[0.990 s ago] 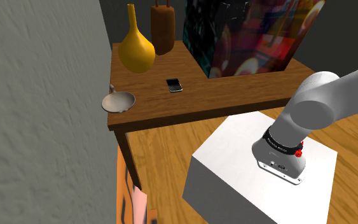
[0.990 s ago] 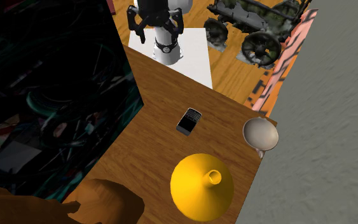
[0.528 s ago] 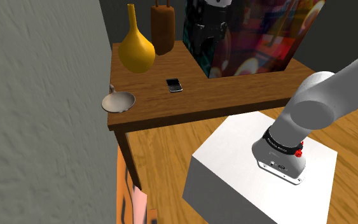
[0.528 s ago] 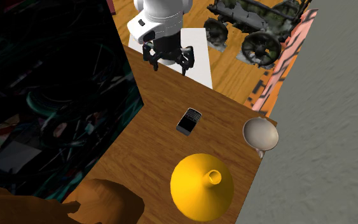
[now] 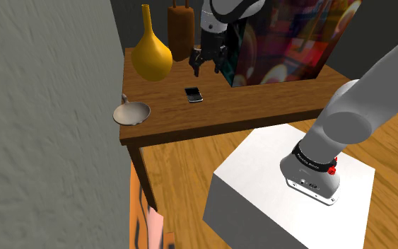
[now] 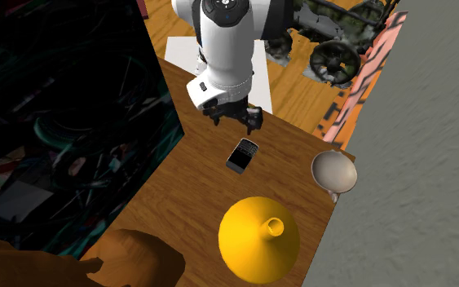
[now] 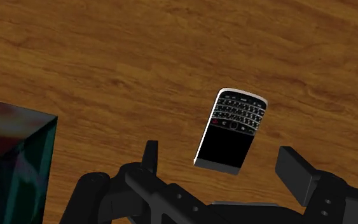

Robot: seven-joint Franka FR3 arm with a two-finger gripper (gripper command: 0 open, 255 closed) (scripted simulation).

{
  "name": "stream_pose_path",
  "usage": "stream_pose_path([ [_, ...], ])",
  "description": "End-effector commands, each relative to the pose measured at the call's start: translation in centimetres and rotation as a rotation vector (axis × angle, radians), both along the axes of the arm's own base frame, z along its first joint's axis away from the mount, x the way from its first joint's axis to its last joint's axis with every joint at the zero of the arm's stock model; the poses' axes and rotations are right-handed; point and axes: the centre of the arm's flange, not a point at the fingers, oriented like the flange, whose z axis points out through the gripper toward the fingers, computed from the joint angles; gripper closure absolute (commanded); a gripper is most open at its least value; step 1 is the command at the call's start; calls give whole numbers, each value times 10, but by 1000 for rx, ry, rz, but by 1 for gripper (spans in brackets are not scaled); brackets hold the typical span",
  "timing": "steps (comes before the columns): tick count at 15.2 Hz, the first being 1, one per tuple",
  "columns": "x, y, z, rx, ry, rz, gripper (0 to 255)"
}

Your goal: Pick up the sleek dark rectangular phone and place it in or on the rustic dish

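The dark phone (image 5: pixel 194 95) with a small keypad and a silver rim lies flat in the middle of the wooden table (image 5: pixel 169 127). My black gripper (image 5: pixel 208 68) hangs open a little above it, touching nothing. Seen from across the table, the gripper (image 6: pixel 234 124) hovers just behind the phone (image 6: pixel 241 155). In the wrist view the phone (image 7: pixel 230 130) lies below and between the spread fingers (image 7: pixel 150 156), a bit nearer one of them. The pale grey dish (image 5: pixel 131 113) sits at the table's corner near the wall, and its bowl (image 6: pixel 334 173) holds nothing.
A yellow long-necked vase (image 5: pixel 152 56) and a brown object (image 5: pixel 180 32) stand at the back of the table. A big dark patterned box (image 5: pixel 282 39) borders the phone's side. The grey wall (image 5: pixel 42 120) runs beside the dish. A tractor-like model (image 6: pixel 325 41) stands on the floor.
The arm has swung out from over the stand onto the table and come down; the gripper now hovers above the phone. Its fingers stayed open. Phone and dish have not moved.
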Motion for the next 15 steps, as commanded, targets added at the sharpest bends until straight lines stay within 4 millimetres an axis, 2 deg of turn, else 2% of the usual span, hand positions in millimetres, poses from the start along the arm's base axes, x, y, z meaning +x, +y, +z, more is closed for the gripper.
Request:
stream_pose_path([
  [1,14,6,-21,6,7,-28,0],
  [5,47,20,-61,17,22,-80,0],
  [13,49,23,-103,17,23,-83,0],
  [15,49,23,-103,17,23,-83,0],
])
